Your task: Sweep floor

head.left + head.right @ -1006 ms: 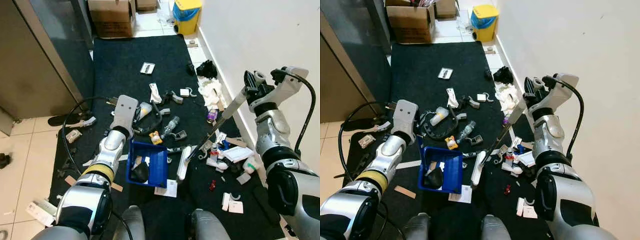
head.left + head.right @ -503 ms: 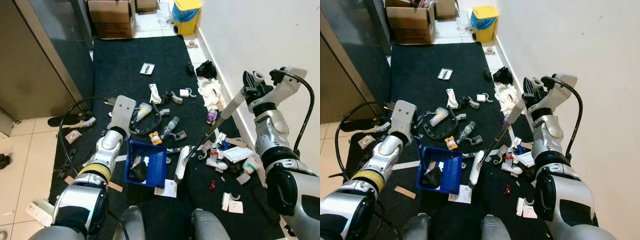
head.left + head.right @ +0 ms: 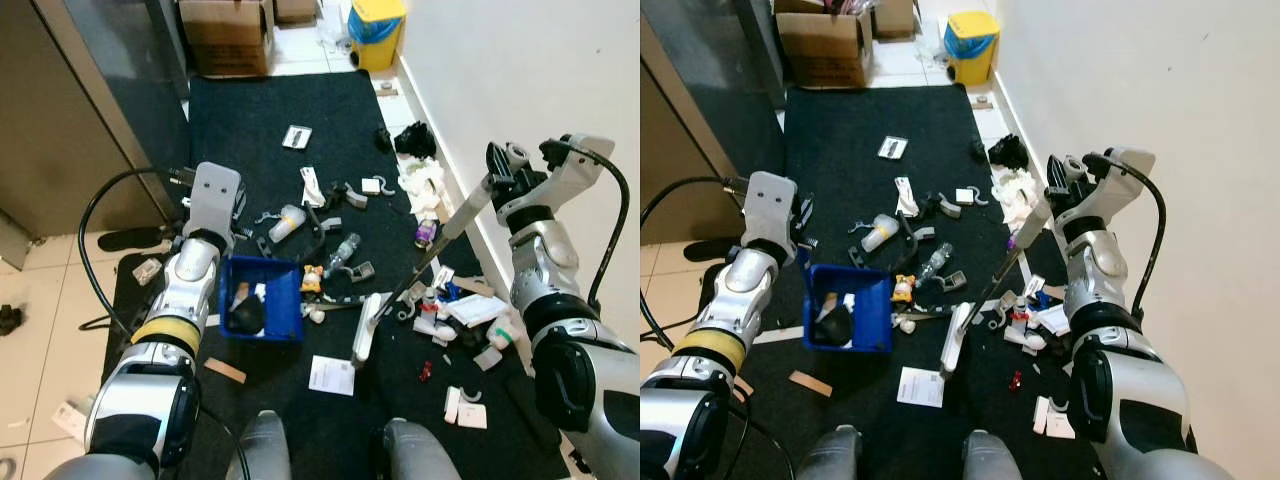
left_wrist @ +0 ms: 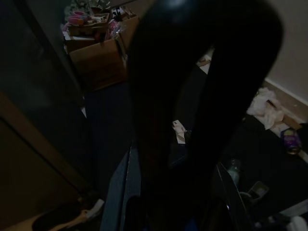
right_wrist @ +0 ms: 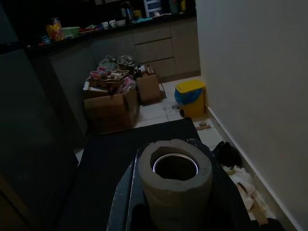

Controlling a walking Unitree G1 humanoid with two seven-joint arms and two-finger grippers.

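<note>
My right gripper (image 3: pixel 500 172) is shut on the grey handle of a broom (image 3: pixel 452 226), held up near the wall. The stick slants down to its white head (image 3: pixel 364 328) on the black rug (image 3: pixel 270 110). The right wrist view looks down on the handle's hollow top end (image 5: pixel 174 168). My left gripper (image 3: pixel 220 225) is shut on the dark upright handle (image 4: pixel 192 96) of a blue dustpan (image 3: pixel 262 298), which rests on the rug left of the broom head and holds a dark lump and some scraps. Litter lies between the two: a plastic bottle (image 3: pixel 341 250), hooks and wrappers.
More litter lines the wall: white tissues (image 3: pixel 420 182), a black cloth (image 3: pixel 413 138), a purple can (image 3: pixel 425 233), cartons. A paper sheet (image 3: pixel 330 375) lies near my feet. Steel cabinet (image 3: pixel 60 130) on the left, cardboard box (image 3: pixel 225 35) and yellow bin (image 3: pixel 375 20) ahead, a cable loop (image 3: pixel 95 240) at left.
My left arm has drawn the blue dustpan to the left and a little away from me, off the paper sheet. The right arm and the broom have stayed put.
</note>
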